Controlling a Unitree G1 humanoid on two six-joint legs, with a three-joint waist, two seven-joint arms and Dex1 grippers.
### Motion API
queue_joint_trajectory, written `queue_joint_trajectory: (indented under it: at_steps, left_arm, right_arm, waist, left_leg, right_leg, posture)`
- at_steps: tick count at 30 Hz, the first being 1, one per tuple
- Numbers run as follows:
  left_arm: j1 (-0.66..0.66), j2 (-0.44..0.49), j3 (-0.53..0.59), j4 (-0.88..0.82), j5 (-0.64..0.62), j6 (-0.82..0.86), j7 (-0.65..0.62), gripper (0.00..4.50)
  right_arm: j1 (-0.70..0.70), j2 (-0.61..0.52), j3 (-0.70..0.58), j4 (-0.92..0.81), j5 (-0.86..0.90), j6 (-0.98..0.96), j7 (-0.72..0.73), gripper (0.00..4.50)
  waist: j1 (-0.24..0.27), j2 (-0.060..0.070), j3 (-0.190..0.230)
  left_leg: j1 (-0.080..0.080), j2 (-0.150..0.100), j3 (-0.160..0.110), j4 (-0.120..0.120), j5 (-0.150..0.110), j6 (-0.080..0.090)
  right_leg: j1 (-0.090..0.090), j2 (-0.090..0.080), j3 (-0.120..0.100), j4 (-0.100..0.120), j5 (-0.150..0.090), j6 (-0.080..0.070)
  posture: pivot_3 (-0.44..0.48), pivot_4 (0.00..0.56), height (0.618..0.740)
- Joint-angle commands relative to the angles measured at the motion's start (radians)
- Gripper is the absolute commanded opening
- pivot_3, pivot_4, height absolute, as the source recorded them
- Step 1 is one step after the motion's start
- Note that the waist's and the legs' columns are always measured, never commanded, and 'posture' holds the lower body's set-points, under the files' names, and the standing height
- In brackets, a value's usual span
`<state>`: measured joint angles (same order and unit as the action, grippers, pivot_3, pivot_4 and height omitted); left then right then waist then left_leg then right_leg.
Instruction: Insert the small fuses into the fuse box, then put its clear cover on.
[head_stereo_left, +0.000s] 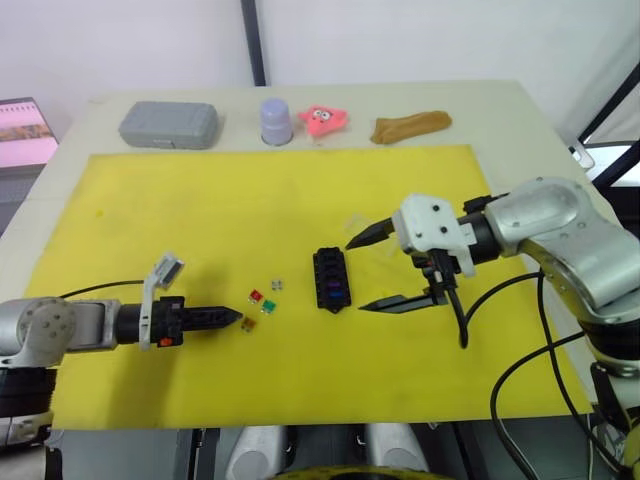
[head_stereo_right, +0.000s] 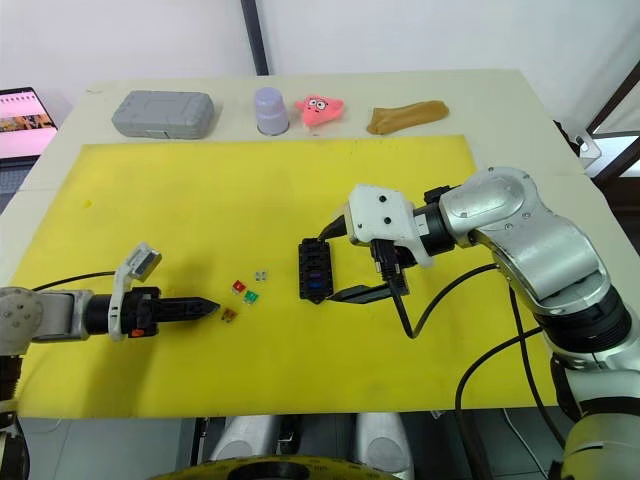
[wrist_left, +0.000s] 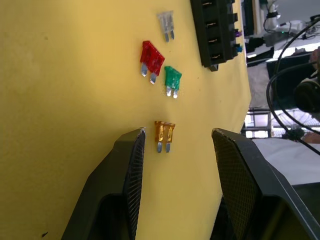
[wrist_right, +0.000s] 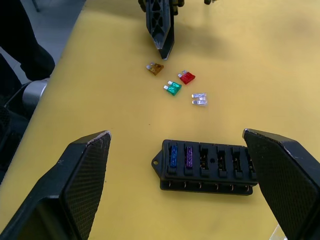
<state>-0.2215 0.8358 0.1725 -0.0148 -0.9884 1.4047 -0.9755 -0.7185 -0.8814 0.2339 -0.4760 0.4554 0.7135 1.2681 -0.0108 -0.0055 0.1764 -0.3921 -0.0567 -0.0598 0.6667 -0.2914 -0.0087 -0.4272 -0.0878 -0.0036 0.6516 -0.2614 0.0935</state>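
Two small fuses sit in the black slotted plastic fuse box (wrist_right: 207, 165); four loose fuses (wrist_right: 177, 82) wait; the part-open left gripper (wrist_left: 175, 150) and wide-open right gripper (head_stereo_left: 365, 272) hold nothing.

Both arms are silver-grey metal with rounded joint housings. The right arm (head_stereo_left: 560, 235) ends in a white block ahead of the right gripper (head_stereo_left: 370, 270), whose two black fingers taper to points. Black cables loop beneath it. The left gripper (head_stereo_left: 238, 318) has a black body with a small red mark and a white bracket; its finger pads are cross-hatched.
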Motion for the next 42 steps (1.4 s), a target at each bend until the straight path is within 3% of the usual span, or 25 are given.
queue_joint_trajectory:
  at_steps: [1, 8, 19, 42]
  left_arm:
    - [0.02, 0.022, -0.067, 0.052, 0.071, -0.099, -0.076, 2.26]
    - [-0.003, 0.029, -0.177, 0.174, 0.165, -0.234, -0.221, 2.26]
    - [-0.054, -0.01, -0.272, 0.253, 0.235, -0.315, -0.374, 2.26]
    - [-0.135, -0.084, -0.312, 0.214, 0.281, -0.277, -0.412, 2.26]
  right_arm:
    - [-0.014, -0.003, -0.007, -0.024, 0.006, -0.01, 0.001, 4.5]
    - [-0.013, -0.007, -0.011, -0.029, 0.008, -0.003, -0.004, 4.5]
    - [-0.013, -0.007, -0.011, -0.031, 0.007, 0.002, -0.013, 4.5]
    - [-0.016, 0.0, -0.009, -0.043, 0.011, 0.02, -0.035, 4.5]
  waist:
    - [0.0, 0.0, 0.0]
    - [0.001, 0.001, -0.001]
    - [0.009, 0.004, -0.002]
    - [0.042, 0.004, -0.002]
  left_leg:
    - [0.0, 0.0, 0.0, 0.0, 0.0, 0.0]
    - [0.0, 0.0, 0.0, 0.0, 0.0, 0.001]
    - [0.001, 0.0, 0.0, 0.0, 0.0, 0.001]
    - [0.001, -0.003, 0.0, 0.001, -0.002, 0.003]
  right_leg:
    - [0.0, 0.0, 0.0, 0.0, 0.0, 0.0]
    - [0.0, 0.0, 0.0, 0.0, 0.0, 0.0]
    - [0.001, 0.0, 0.0, 0.0, 0.0, 0.0]
    - [0.002, -0.002, 0.0, 0.0, 0.0, 0.0]
  posture:
    - [0.0, 0.15, 0.731]
    - [0.0, 0.15, 0.731]
    - [0.0, 0.15, 0.731]
    - [0.0, 0.15, 0.731]
